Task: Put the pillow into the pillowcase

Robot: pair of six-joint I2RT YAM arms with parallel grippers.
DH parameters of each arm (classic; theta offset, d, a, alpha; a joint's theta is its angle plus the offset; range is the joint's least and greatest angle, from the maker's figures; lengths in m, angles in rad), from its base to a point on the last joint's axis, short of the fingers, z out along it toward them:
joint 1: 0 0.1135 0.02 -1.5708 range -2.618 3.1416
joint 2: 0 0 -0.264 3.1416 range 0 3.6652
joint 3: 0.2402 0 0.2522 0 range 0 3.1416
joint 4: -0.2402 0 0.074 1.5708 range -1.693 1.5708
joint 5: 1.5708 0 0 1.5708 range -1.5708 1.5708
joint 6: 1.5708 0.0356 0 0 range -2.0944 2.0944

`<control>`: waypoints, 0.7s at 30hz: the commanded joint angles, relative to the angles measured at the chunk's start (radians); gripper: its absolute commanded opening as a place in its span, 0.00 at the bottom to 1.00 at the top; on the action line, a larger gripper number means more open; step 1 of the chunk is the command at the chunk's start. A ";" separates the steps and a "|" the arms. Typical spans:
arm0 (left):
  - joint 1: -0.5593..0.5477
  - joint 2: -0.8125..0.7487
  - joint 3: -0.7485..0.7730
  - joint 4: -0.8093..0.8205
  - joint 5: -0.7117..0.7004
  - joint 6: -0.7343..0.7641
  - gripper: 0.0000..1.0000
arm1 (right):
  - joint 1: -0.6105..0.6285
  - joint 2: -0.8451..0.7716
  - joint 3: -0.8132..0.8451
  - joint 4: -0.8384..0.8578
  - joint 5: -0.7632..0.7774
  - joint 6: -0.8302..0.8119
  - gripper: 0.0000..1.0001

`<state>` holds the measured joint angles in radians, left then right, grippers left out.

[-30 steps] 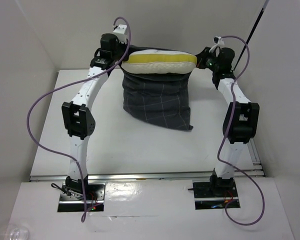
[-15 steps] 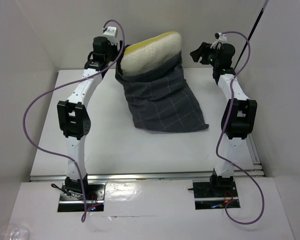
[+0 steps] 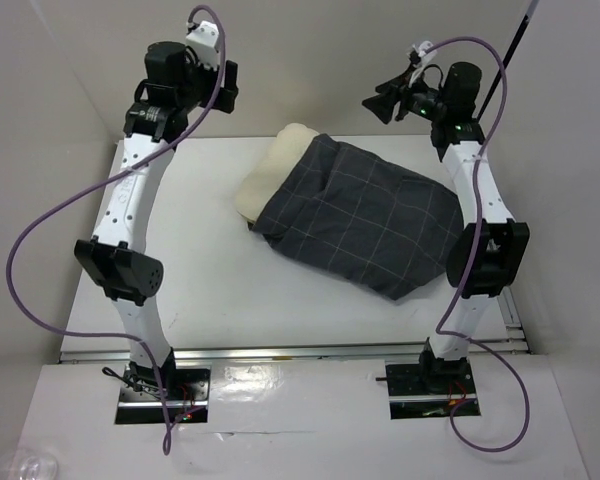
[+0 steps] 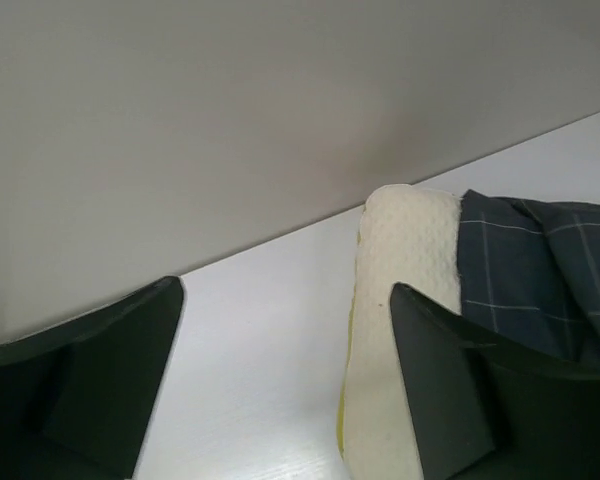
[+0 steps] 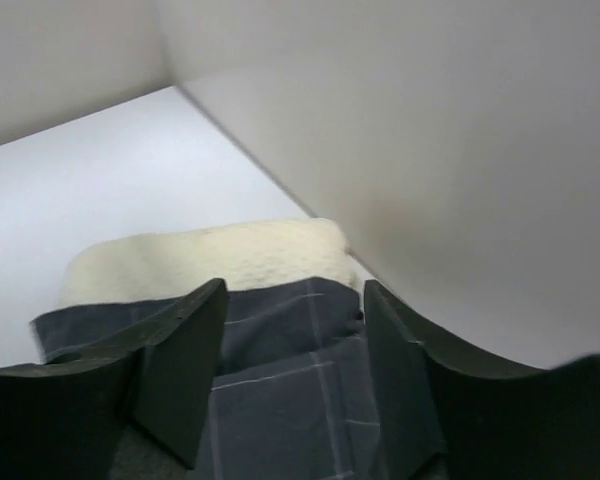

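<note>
I see the pillowcase [image 3: 365, 220], floppy charcoal fabric with a thin pale check, lying wrinkled across the middle of the white table [image 3: 200, 290] with the pillow [image 3: 270, 175] mostly inside it; only a rounded, nubbly cream end sticks out at the left, a sliver of yellow along its lower edge. The left gripper [image 4: 285, 300], held high near the back wall, has its smooth black fingers spread wide with nothing between them, and the right gripper [image 5: 295, 290] hangs above the fabric with jaws parted, also empty.
</note>
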<state>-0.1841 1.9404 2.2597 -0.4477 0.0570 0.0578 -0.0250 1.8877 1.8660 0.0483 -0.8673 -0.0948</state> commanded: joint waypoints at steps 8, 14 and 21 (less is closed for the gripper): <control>0.009 -0.054 -0.040 -0.442 0.378 -0.012 0.38 | 0.175 0.137 0.185 -0.356 -0.200 -0.066 0.59; -0.001 0.094 0.083 -0.648 0.564 0.027 0.46 | 0.232 0.201 0.192 -0.350 -0.134 -0.063 0.59; -0.011 0.125 0.006 -0.755 0.710 0.086 0.51 | 0.252 0.442 0.459 -0.501 0.063 -0.040 0.59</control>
<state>-0.1886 2.0991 2.3035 -1.1412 0.6468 0.1066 0.2119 2.2704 2.2261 -0.3817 -0.9329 -0.1528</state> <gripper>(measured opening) 0.533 0.589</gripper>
